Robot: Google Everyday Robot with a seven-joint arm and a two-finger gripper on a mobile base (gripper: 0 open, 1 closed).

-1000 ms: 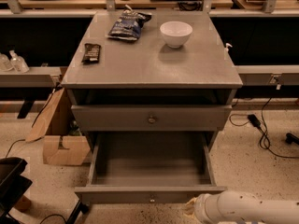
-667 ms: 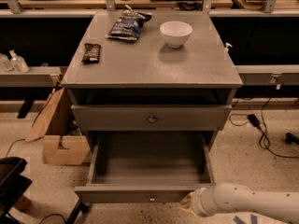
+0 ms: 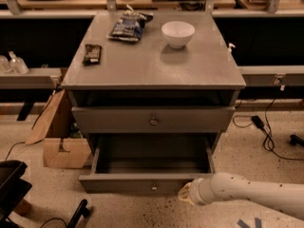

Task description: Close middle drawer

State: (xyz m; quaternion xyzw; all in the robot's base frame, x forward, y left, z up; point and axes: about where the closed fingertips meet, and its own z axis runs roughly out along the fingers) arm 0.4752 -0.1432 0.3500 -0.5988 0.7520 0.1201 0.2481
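Observation:
The middle drawer [image 3: 152,183] of the grey cabinet [image 3: 154,63] stands pulled out. It is a deep, empty grey tray with a narrow front and a small round knob [image 3: 153,187]. My white arm [image 3: 247,191] reaches in from the lower right. The gripper [image 3: 186,194] is at the right end of the drawer's front, against or just in front of it. The wider drawer front [image 3: 153,120] above is shut. The lowest drawer is hidden under the open one.
On the cabinet top are a white bowl [image 3: 178,33], a chip bag [image 3: 128,25] and a dark snack bar [image 3: 92,53]. A cardboard box [image 3: 61,148] sits on the floor to the left, a black object [image 3: 12,186] is at the lower left, and cables [image 3: 266,132] lie to the right.
My arm has moved left and in towards the cabinet, at the drawer's front. The drawer front now sits further in towards the cabinet than before.

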